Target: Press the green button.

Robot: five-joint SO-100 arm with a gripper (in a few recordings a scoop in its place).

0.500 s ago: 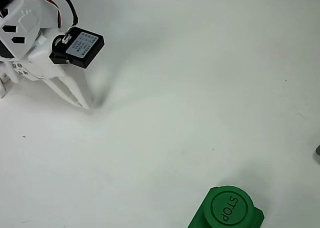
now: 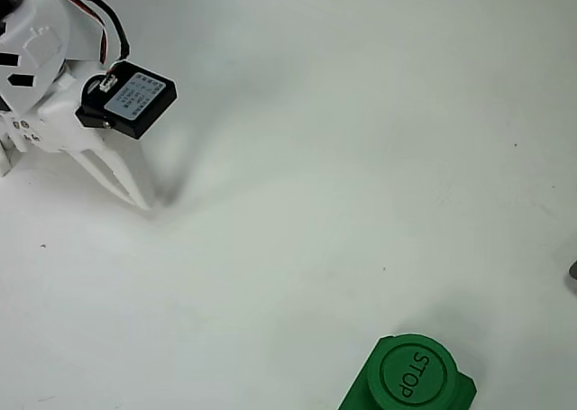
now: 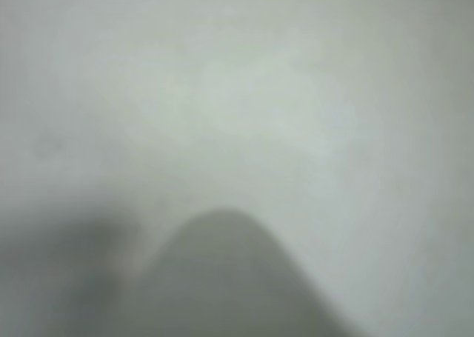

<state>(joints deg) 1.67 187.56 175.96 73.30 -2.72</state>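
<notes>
In the overhead view the green button [image 2: 413, 371] sits at the bottom edge, right of centre: a round dark-green cap embossed "STOP" on a blocky green base [image 2: 359, 394]. My white gripper [image 2: 144, 203] is far from it at the upper left, its two thin fingers meeting at the tips on the table, shut with nothing held. A black motor block [image 2: 126, 99] sits on the wrist. The wrist view is heavily blurred, with pale table and a dark rounded shape [image 3: 222, 278] at the bottom, likely a finger.
The white table [image 2: 343, 158] stretches bare between the gripper and the button. A small dark object [image 2: 573, 270] pokes in at the right edge. The button's base is cut off by the bottom edge of the picture.
The gripper and wrist have shifted slightly left and down in the overhead picture, still shut. The button has not moved.
</notes>
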